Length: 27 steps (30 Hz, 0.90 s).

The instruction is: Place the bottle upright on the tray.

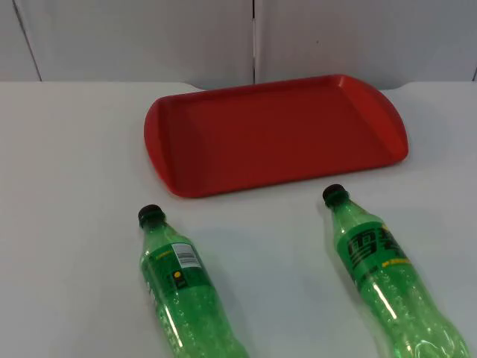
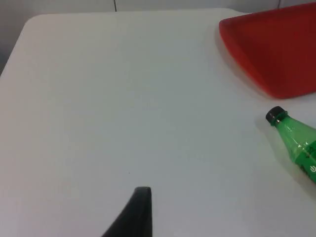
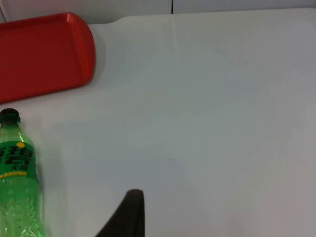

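1. Two green plastic bottles lie flat: left bottle (image 1: 181, 287) lower left, right bottle (image 1: 380, 272) lower right, before the empty red plastic tray (image 1: 160, 130).
2. I can't tell either claw's state; I'd grip mid-body, then tip upright.

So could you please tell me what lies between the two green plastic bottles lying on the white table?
Nothing: in the top view only bare white table separates the left green plastic bottle from the right green plastic bottle. The red plastic tray sits beyond their caps.
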### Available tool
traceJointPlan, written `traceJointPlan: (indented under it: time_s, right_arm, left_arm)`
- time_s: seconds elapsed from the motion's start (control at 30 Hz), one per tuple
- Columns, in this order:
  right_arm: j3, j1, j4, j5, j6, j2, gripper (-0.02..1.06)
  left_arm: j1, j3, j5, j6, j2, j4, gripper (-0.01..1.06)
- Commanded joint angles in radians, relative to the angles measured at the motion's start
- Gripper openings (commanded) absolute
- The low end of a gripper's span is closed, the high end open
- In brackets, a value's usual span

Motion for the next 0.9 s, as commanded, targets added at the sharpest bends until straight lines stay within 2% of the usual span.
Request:
traceJointPlan:
  time_s: [0.0, 0.3, 0.87]
  right_arm:
    - [0.002, -0.006, 0.002, 0.000, -0.002, -0.004, 1.05]
    - [0.002, -0.006, 0.002, 0.000, -0.002, -0.004, 1.05]
    - [0.002, -0.006, 0.002, 0.000, -0.002, -0.004, 1.05]
  left_arm:
    - [-0.002, -0.014, 0.011, -0.009, 0.003, -0.012, 1.05]
    - [-0.002, -0.116, 0.009, -0.009, 0.149, -0.035, 1.05]
    - [-0.002, -0.134, -0.001, -0.027, 0.321, -0.089, 1.05]
